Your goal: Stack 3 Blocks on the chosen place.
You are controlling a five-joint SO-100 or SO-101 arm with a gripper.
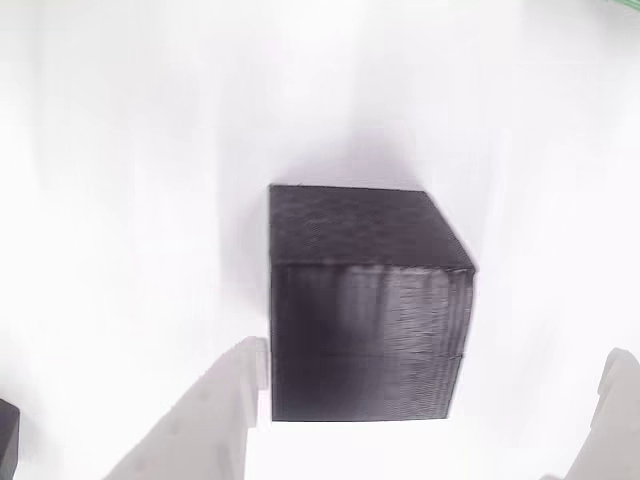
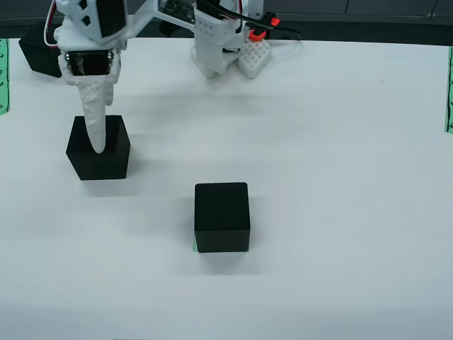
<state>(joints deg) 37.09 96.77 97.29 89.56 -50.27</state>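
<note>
I am holding my gripper [image 1: 430, 420] spread wide over a black block [image 1: 365, 300], with one white finger [image 1: 215, 420] just off its lower left edge and the other finger [image 1: 615, 410] well off to the right in the wrist view. In the overhead view my gripper [image 2: 95, 134] is hanging in front of that block [image 2: 99, 149], while a second block [image 2: 222, 216] is sitting apart from me on the green-striped patch [image 2: 196, 249], and a third block [image 2: 42, 53] is resting behind my arm at the table's far edge.

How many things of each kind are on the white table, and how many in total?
Black cubes: 3, namely one under the pincer at the left, one in the middle on a green-edged patch, and one at the far left edge, partly hidden.
Green-edged patch: 1
Green strips at the left and right edges: 2
Total: 6
</note>
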